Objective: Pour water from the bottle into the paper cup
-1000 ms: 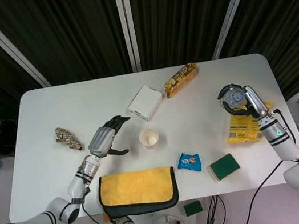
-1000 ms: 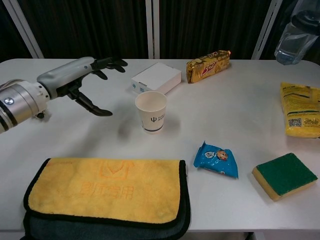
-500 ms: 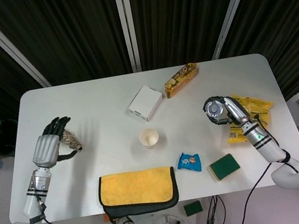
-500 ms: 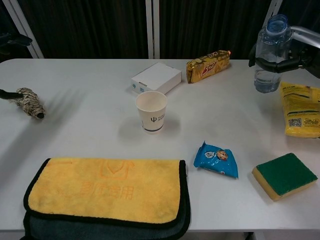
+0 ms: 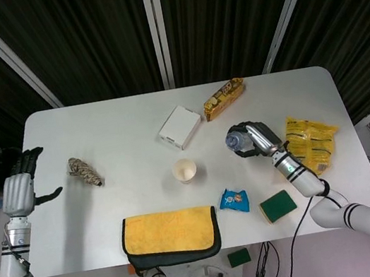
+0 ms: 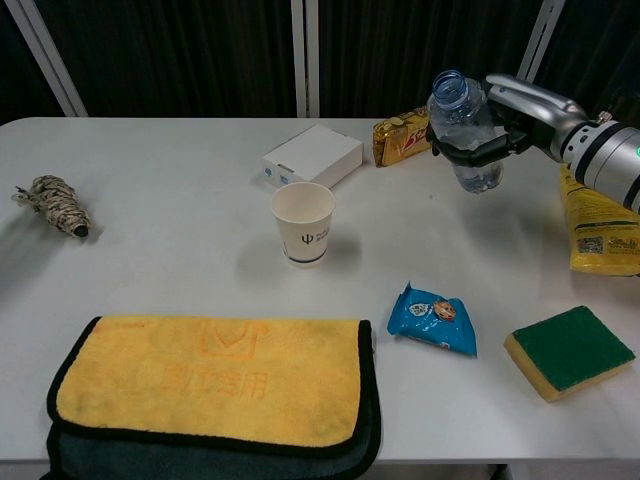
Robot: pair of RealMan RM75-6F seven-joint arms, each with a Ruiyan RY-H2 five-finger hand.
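Note:
A white paper cup [image 5: 184, 171] [image 6: 303, 222] stands upright near the table's middle, empty-looking. My right hand [image 5: 255, 137] [image 6: 507, 115] grips a clear uncapped water bottle [image 5: 236, 142] [image 6: 463, 131], held above the table to the right of the cup and tipped slightly toward it. My left hand [image 5: 19, 191] hangs open off the table's left edge, holding nothing; the chest view does not show it.
A white box [image 5: 180, 126], a yellow snack bar [image 5: 224, 98], a yellow bag [image 5: 309, 142], a blue packet [image 5: 234, 200], a green sponge [image 5: 278, 205], a twine bundle [image 5: 85, 172] and a yellow cloth [image 5: 170, 236] lie around the cup.
My right hand has carried the bottle leftward toward the cup. My left hand has drawn back from beside the cup to beyond the table's left edge.

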